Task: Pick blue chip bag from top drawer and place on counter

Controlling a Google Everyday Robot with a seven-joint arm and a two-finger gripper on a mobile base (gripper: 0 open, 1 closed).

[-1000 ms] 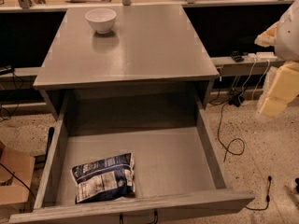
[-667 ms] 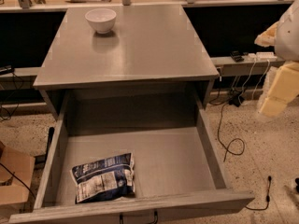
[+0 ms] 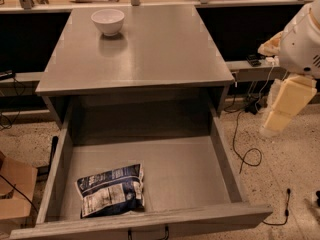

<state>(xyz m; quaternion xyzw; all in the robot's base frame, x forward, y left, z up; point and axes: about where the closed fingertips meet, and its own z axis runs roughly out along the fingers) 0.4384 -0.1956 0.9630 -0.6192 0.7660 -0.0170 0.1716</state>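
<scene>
The apparent end effector (image 3: 284, 104), fully open, hangs well apart from the blue chip bag (image 3: 111, 190); reaching could clip the top drawer (image 3: 227, 169) wall.

blue chip bag (image 3: 111, 190): crinkled dark-blue foil, white label panel facing up, lying flat in the front-left corner of the top drawer (image 3: 227, 169); top drawer: grey wood, pulled open; counter (image 3: 160, 54): smooth grey top above it; gripper (image 3: 272, 126): out right of the drawer, well apart from the bag
</scene>
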